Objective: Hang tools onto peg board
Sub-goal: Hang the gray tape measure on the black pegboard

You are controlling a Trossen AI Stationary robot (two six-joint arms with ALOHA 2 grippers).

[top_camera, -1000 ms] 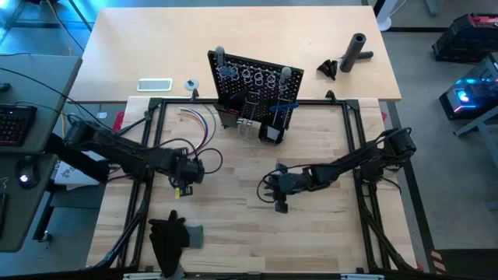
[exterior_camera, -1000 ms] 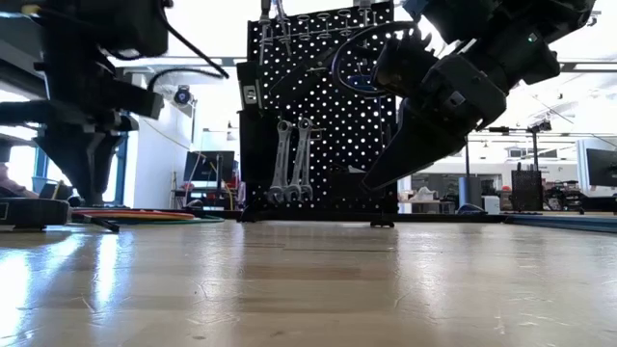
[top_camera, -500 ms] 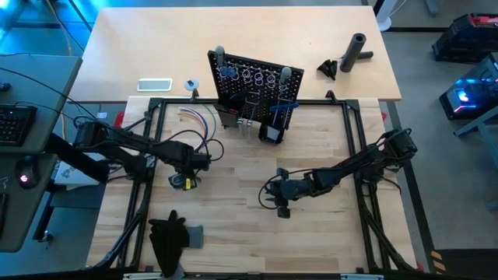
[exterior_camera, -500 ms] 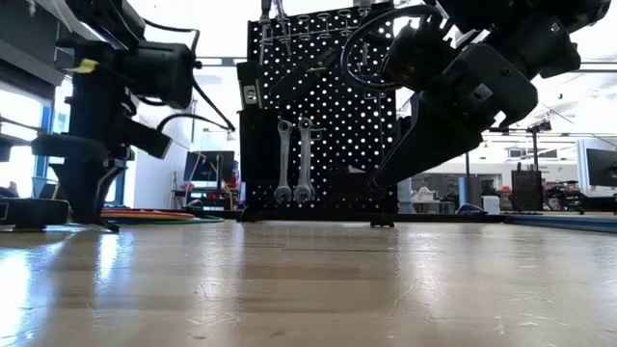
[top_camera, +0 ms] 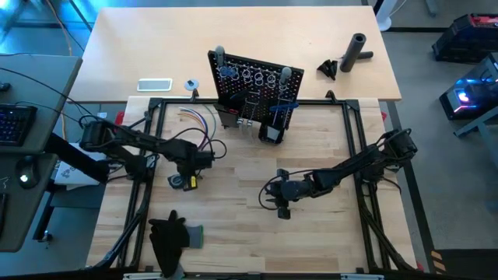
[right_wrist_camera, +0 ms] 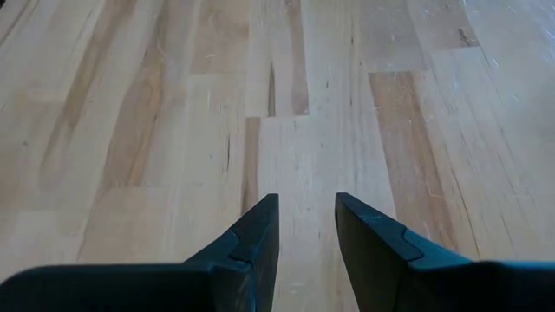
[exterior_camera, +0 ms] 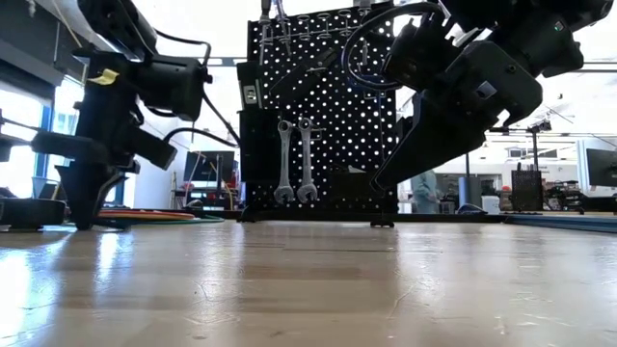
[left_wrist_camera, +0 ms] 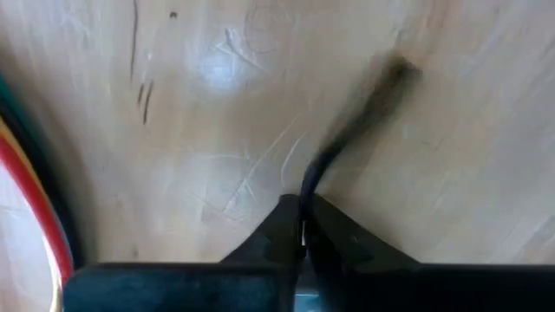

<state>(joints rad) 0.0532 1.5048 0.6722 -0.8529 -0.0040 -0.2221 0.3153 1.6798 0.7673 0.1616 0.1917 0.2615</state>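
High view: we find the left claw (top_camera: 185,180) left of centre on the desk (top_camera: 233,225), poised over a small tool. The peg board (top_camera: 253,82) stands upright above centre, so the carry would run up and to the right. The bundle of coloured wires (top_camera: 198,123) lies between the left arm and the board and may snag. The right claw (top_camera: 282,208) waits lower centre; the left arm is plainly nearer the tool. A black cloth (top_camera: 167,233) sits lower left, well apart.

Low view: two silver wrenches (exterior_camera: 294,159) already hang on the board. The left claw (exterior_camera: 82,207) points down at the left edge, tips at the desk surface.

Left wrist view: the left claw (left_wrist_camera: 299,227) is pinched together on a thin dark shaft (left_wrist_camera: 351,130) that runs away diagonally toward the upper right; the tool's far end is blurred.

Right wrist view: the right claw (right_wrist_camera: 305,221) stands parted, holding nothing, over bare wood.
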